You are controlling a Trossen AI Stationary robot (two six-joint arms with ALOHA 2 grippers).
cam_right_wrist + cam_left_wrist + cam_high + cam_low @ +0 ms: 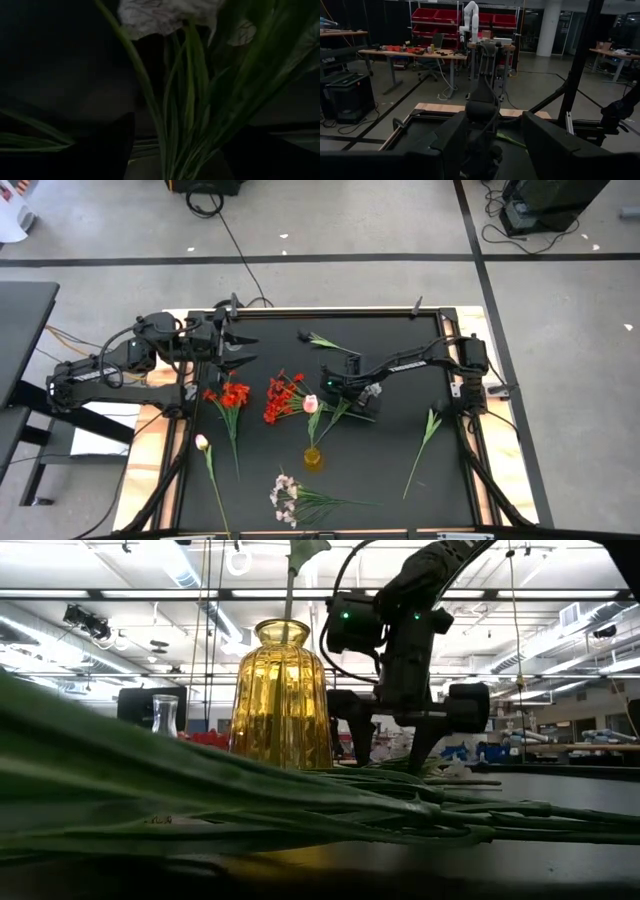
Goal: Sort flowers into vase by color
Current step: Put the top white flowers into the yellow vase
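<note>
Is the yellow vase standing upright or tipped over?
Upright. In the low view the yellow vase stands on its base, neck upward, with a stem rising from its mouth.

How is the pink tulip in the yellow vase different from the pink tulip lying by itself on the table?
The tulip in the vase has its stem in the yellow vase and leans toward the right claw. The other tulip lies flat on the table, near the left edge, in no vase. The vase tulip is close to the red flowers; the lone one lies apart. Both have pale pink buds on thin green stems.
</note>
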